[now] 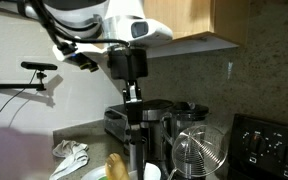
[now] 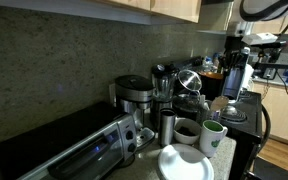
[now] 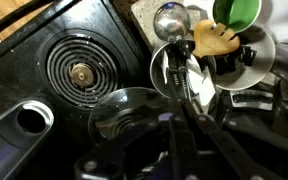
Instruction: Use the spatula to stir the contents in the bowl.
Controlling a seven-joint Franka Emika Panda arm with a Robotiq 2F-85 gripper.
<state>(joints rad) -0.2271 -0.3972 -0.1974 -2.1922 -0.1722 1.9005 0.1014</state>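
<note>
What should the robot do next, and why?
Probably open the end effector first. It is shut with probably something in it and hangs high above the counter, while the spatula lies untouched below, by the bowl. Shut fingers cannot take hold of the spatula.

Looks down on a black stovetop (image 3: 24, 40) with a coiled burner (image 3: 79, 72) at the left and a clear glass lid (image 3: 129, 112) just beside it, lower centre. Shows the dark end effector (image 3: 181, 78) coming in from the bottom edge, jaws pressed together, tips at the steel utensil holder; cannot tell whether anything sits between them. Catches the yellowish spatula (image 3: 212, 40) at the bowl just beside those tips, with a shiny steel ladle (image 3: 169, 18) and a green cup (image 3: 240, 10) near the top edge.
</note>
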